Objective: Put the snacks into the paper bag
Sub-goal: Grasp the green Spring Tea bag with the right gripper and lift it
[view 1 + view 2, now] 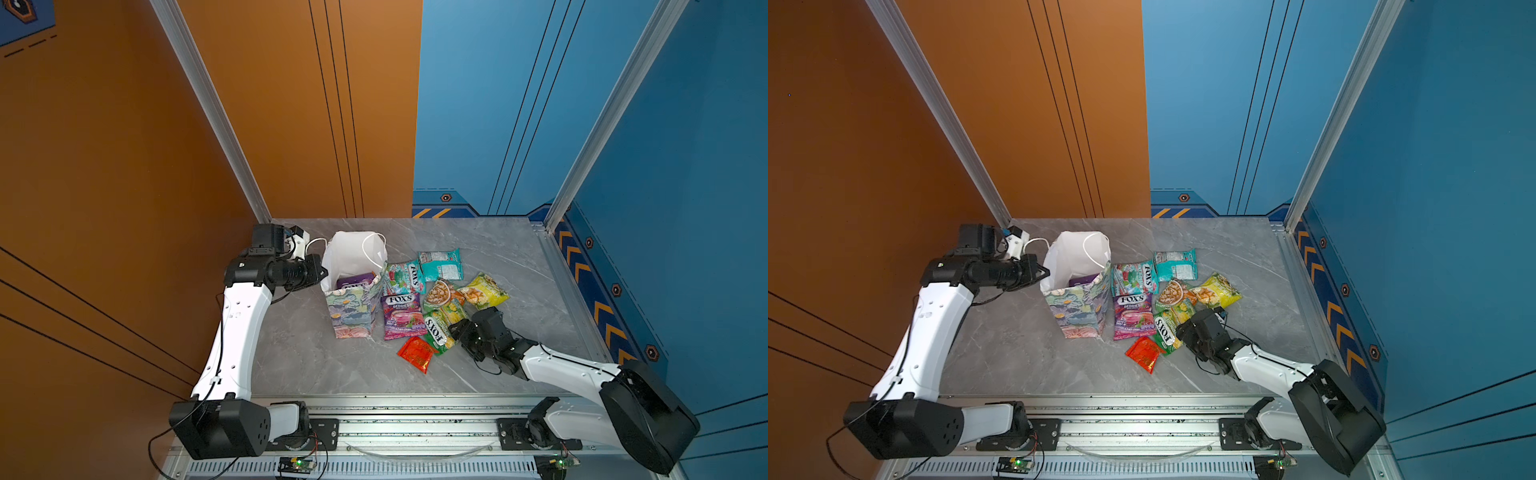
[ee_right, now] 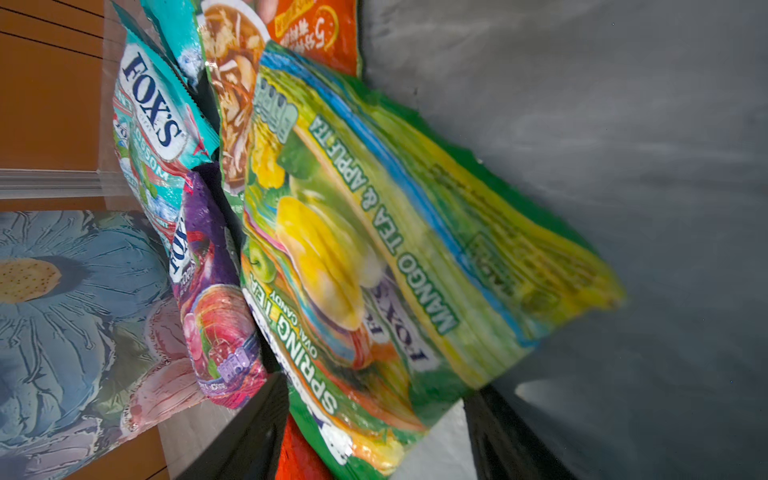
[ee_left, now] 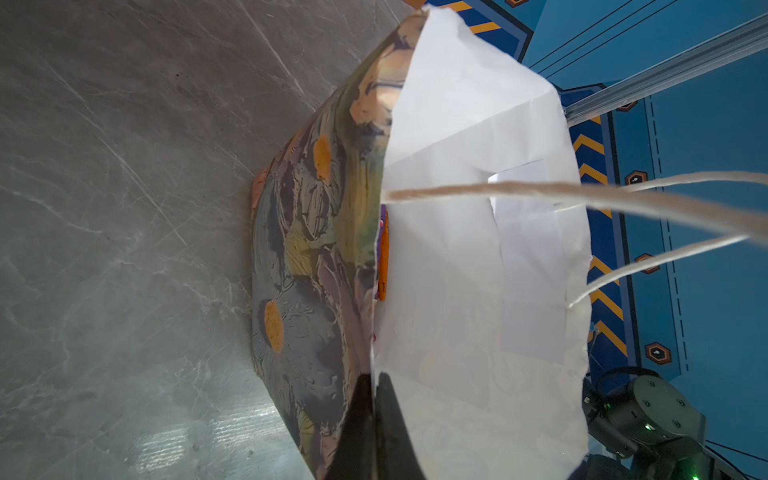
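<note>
Heaped overlapping just beside the paper bag (image 1: 353, 316): most of the snacks (image 1: 403, 318); already inside, a purple packet (image 1: 355, 280). Straddling the green packet (image 1: 436, 330) with the right gripper (image 1: 455, 332), spread wide, nothing pinched yet, probably lining up a grab. Clamped tight on the bag's rim with the left gripper (image 3: 374, 386), keeping the mouth agape and upright on the bench (image 1: 311, 365).

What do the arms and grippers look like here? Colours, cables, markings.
The left arm and right arm match: white moulded shells, black joint housings. The left gripper and right gripper are black with tapered fingers. Thin black cables run loosely along both arms. A white camera mount sits at the left wrist. No markings readable.
</note>
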Tool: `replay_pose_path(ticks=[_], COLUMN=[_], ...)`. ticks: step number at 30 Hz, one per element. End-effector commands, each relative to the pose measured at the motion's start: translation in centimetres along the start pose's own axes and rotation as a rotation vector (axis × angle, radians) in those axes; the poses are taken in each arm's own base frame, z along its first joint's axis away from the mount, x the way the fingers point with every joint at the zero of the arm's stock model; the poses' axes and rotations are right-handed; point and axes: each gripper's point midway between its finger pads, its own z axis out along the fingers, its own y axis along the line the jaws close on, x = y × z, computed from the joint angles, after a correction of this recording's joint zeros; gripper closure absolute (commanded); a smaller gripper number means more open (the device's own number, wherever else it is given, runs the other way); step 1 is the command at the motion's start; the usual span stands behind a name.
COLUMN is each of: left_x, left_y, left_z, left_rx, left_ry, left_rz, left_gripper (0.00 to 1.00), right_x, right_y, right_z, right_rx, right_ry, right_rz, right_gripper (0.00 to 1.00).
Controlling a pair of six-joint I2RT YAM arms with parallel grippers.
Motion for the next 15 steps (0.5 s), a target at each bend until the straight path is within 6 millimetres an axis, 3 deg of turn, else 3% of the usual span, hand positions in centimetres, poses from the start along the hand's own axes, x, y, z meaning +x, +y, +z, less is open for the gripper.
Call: replay_pose_path(ticks=[1, 9, 15], left_x=[-0.49, -0.51, -0.46], left_y=[-1.29, -1.28, -1.29], left_z=[-0.53, -0.58, -0.69], left_rx=[0.05, 0.05, 0.051], left_ry=[-0.033, -0.034, -0.036], left_rz=[0.026, 0.027, 0.027], left_gripper=[1.0, 1.0, 1.0], right_x=[0.35, -0.1, -0.18], right_y=[-1.13, -0.94, -1.23], right_z=[0.74, 1.26, 1.46], right_rx=[0.041, 0.043, 0.057], right_ry=[0.006, -0.012, -0.015], right_rz=[0.026, 0.025, 0.017], right_gripper=[0.33, 0.45, 0.7])
